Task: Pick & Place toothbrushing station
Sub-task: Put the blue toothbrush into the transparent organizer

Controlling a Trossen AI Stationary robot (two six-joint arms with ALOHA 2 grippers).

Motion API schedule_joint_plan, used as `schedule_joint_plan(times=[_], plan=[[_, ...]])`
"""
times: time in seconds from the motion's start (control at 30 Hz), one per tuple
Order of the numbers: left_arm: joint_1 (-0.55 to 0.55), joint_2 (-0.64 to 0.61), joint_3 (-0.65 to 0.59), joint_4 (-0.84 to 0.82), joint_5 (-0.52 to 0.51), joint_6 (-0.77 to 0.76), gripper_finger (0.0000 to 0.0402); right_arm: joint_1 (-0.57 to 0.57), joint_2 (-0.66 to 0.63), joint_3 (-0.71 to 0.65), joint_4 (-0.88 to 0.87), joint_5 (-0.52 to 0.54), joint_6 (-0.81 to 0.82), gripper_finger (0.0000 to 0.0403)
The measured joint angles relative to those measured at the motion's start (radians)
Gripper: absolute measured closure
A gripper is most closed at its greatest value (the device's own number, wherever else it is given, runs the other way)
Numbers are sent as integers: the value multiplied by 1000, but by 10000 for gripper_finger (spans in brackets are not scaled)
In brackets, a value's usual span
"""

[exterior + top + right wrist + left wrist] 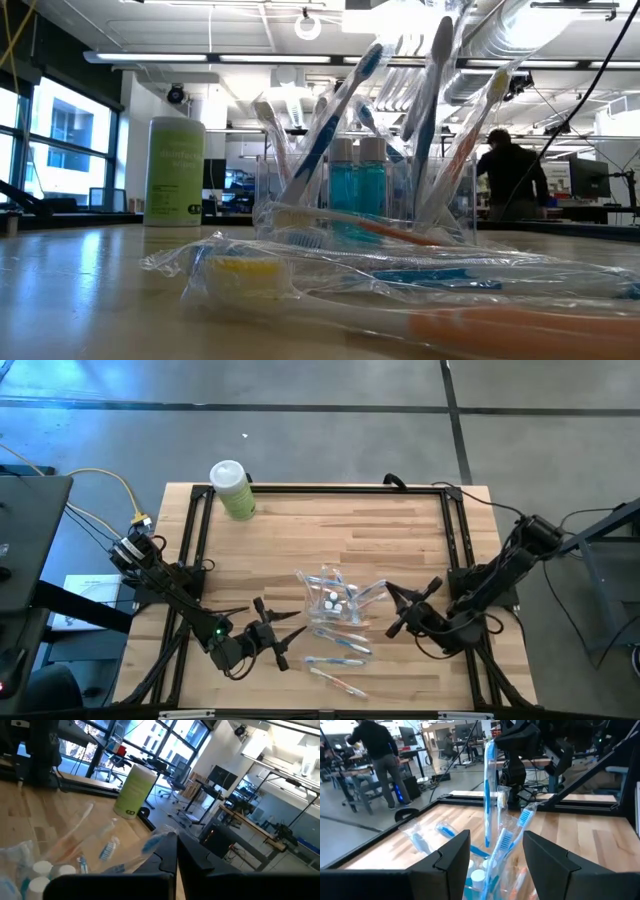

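The small clear plastic toothbrush holder (pixel 333 598) stands a little past the middle of the pale wooden worktop (pixel 300 530) toward five o'clock, with slim blue- and orange-marked toothbrushes (pixel 330 120) standing upright in it and small round white-capped tubes (pixel 331 600) beside them. It looks partly stocked: several brushes are already up in the clear piece, as the low view shows.

More wrapped toothbrushes (pixel 338 656) lie flat on the boards at six o'clock of the holder, near the front edge, the nearest right beside it. Judging by that, those loose ones are what is left to move.

The left gripper (pixel 285 640) sits at about eight o'clock of the holder, just beside it, jaws partly open and empty; its wrist view looks between its two dark fingers (pixel 451 855) straight at the brushes. The right gripper (pixel 400 608) is at three o'clock of the holder, close to a crinkled clear wrapper (pixel 368 592). Its jaws are shut, their tips gripping a wrapped blue-bristled brush (pixel 150 842).

The tall pale green white-capped bottle (pixel 233 490) stands alone at the far edge, at eleven o'clock, well apart from everything.
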Motion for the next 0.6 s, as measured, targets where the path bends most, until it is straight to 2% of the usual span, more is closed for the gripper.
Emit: schedule_joint_plan(times=[0.4, 0.6], plan=[[0, 0, 0, -2, 1, -14, 225, 11, 40, 0, -3, 0, 57, 401], [0, 0, 0, -6, 2, -14, 225, 11, 40, 0, -112, 0, 127, 401]])
